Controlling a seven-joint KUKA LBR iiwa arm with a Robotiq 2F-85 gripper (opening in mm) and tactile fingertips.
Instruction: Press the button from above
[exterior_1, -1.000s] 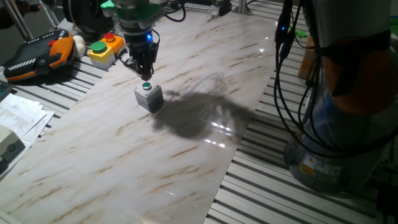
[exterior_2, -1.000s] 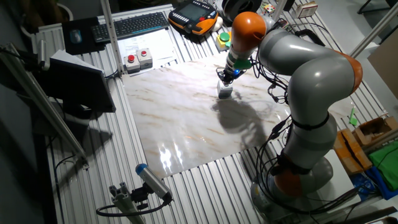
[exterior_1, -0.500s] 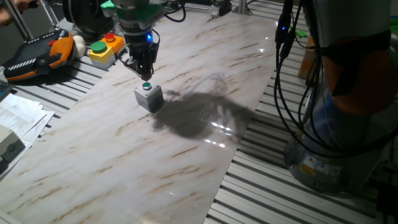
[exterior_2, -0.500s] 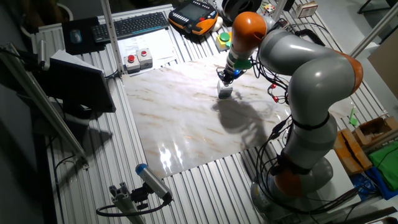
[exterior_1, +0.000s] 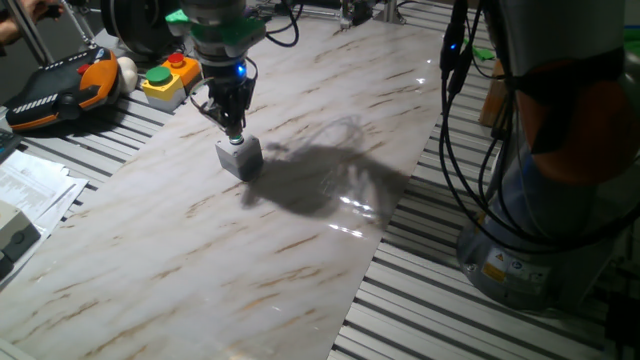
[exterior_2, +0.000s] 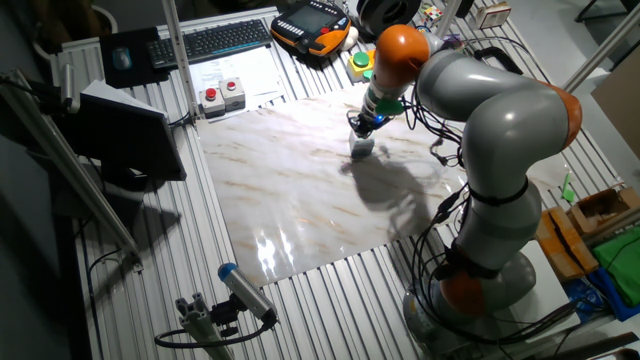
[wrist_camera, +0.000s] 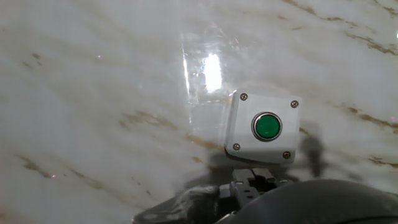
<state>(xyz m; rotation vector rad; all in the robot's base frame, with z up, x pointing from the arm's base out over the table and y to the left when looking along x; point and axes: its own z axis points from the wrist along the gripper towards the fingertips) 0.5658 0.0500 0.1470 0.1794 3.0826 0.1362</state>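
The button (wrist_camera: 267, 126) is a small round green cap in the top of a light-grey box (wrist_camera: 242, 134) that stands on the marble board (exterior_1: 300, 250). In the hand view the button shows whole, just ahead of my fingers (wrist_camera: 251, 183). My gripper (exterior_1: 235, 134) points straight down over the box (exterior_1: 243, 158), and its dark fingers taper to a single joined tip at the box top. That tip covers most of the button, and contact with it cannot be told. From the other side, the gripper (exterior_2: 362, 130) hangs directly above the box (exterior_2: 362, 148).
A yellow box with larger green and red buttons (exterior_1: 168, 78) and an orange-black pendant (exterior_1: 60, 88) lie behind the board at the left. Papers (exterior_1: 30, 185) lie off its left edge. The robot base and cables (exterior_1: 540, 180) stand at the right.
The gripper has come down onto the box top. The green button, plainly visible below the tips before, is now mostly covered in the fixed view. The box has not moved.
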